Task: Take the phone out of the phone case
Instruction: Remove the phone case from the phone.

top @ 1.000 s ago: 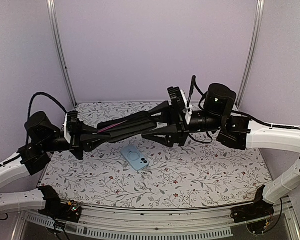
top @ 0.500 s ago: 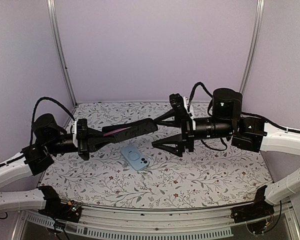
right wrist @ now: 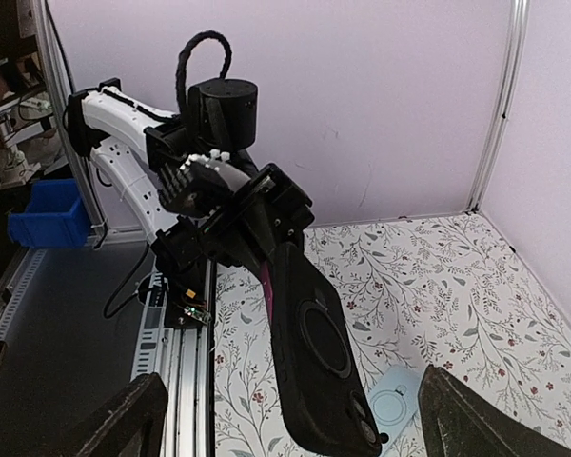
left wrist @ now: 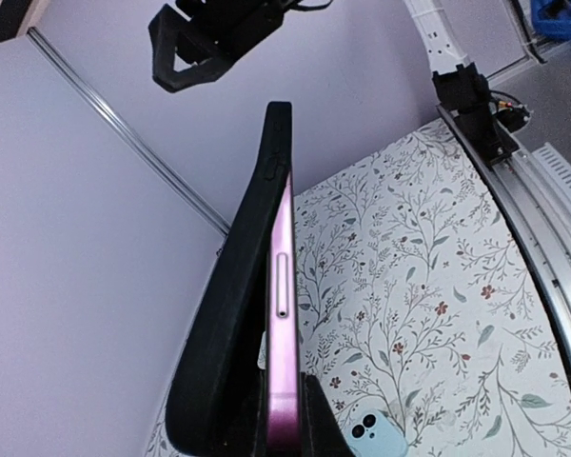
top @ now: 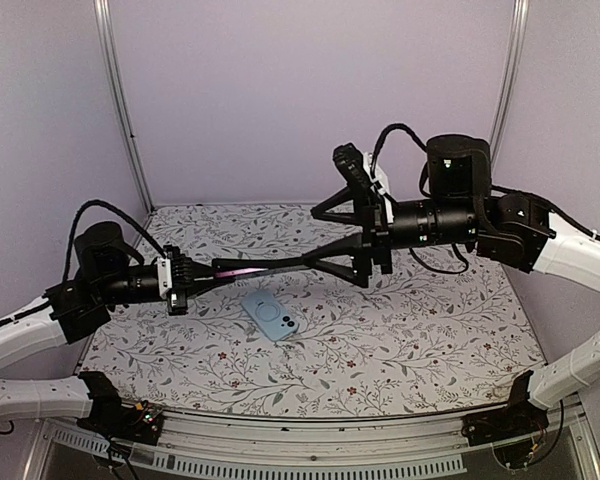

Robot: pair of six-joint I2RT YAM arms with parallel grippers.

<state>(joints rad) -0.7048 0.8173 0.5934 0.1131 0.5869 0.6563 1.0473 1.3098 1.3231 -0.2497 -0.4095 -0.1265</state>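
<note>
Left pincer (top: 187, 281) pinches the near end of the black case (left wrist: 233, 314), pink phone (left wrist: 279, 367) seated inside, above the table (top: 430, 340); right pincer (top: 330, 237) gapes at its far end. A tug gripping both layers could wrench everything loose

A table covered in a white cloth with a grey leaf-and-flower print (top: 420, 330) carries a light blue phone (top: 271, 315), lying flat, back up, near the middle and turned at a slant. Plain lilac walls (top: 310, 90) close in the back and sides, with metal posts (top: 120, 100) at the rear corners. A blue bin (right wrist: 46, 211) sits beyond the table's slotted metal rail (top: 310, 455).
</note>
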